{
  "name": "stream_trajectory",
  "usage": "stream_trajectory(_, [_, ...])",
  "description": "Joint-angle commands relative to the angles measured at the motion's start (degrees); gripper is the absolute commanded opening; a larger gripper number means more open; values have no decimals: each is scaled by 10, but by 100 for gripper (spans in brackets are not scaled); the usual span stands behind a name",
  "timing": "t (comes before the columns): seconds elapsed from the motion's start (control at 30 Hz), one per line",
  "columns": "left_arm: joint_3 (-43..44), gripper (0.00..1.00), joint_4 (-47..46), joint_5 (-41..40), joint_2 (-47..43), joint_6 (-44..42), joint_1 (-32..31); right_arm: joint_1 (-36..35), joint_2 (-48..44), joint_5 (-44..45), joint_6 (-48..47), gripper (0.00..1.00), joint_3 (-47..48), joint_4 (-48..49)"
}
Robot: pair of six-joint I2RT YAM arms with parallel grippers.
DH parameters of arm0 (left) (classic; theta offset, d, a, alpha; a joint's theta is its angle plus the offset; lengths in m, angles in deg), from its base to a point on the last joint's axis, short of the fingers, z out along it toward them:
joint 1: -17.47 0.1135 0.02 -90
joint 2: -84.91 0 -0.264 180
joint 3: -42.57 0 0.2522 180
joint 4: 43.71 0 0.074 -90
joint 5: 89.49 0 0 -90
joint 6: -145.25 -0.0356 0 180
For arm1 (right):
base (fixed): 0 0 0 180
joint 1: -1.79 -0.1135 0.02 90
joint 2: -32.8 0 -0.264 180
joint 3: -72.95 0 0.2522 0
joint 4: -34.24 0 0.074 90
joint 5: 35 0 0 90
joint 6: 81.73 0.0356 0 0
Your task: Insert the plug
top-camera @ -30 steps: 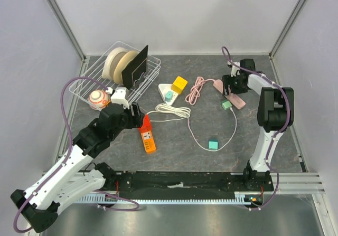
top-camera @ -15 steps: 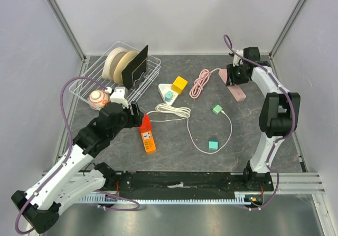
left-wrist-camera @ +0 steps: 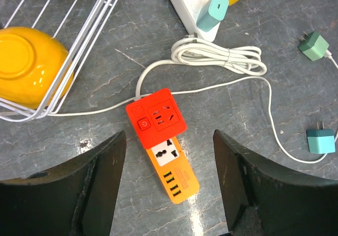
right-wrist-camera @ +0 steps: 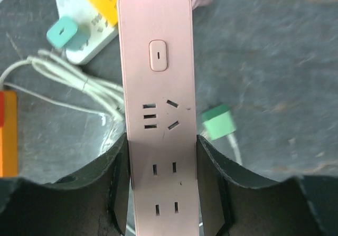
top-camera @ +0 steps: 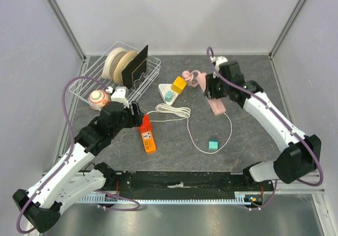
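- Table (top-camera: 253, 135): dark stone-pattern top. The action sits right of centre, mid-depth.
- Right gripper (right-wrist-camera: 163, 179): fingers pressed onto the two long edges of the pink power strip (right-wrist-camera: 157, 88), gripping around the middle of its length. Socket face is turned up toward the wrist camera. The strip's long axis lies in line with the fingers, and in the top view it slants from far-left (switch and cord end) to near-right. It looks lifted clear of the table.
- Left gripper (left-wrist-camera: 169, 179): fingers spread wide and holding nothing. It hangs above the orange power strip (left-wrist-camera: 158, 122), which lies flat with its sockets up and its long axis running roughly far to near.
- Teal plug (top-camera: 213, 144): loose on the table, near side of the pink strip and well apart from both grippers.
- Green plug (right-wrist-camera: 219, 122): on the table just off the pink strip's right long edge, with a white cable (right-wrist-camera: 236, 150) trailing from it. The top view does not show it.
- Judgement: the right arm is far nearer the green plug, but its fingers are occupied. From the free left gripper, that plug lies off to the right and slightly far.
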Motion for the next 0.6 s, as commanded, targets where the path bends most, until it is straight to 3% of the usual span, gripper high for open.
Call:
stream_trajectory(0.0, [-4, 73, -17, 16, 6, 2, 4, -61, -66, 69, 143, 0, -113, 53])
stream_trajectory(0.27, [-5, 73, -19, 20, 19, 2, 5, -244, -97, 186, 317, 0, -276, 104])
stream_trajectory(0.57, [-6, 72, -21, 25, 32, 2, 5, -342, -74, 195, 394, 0, -296, 123])
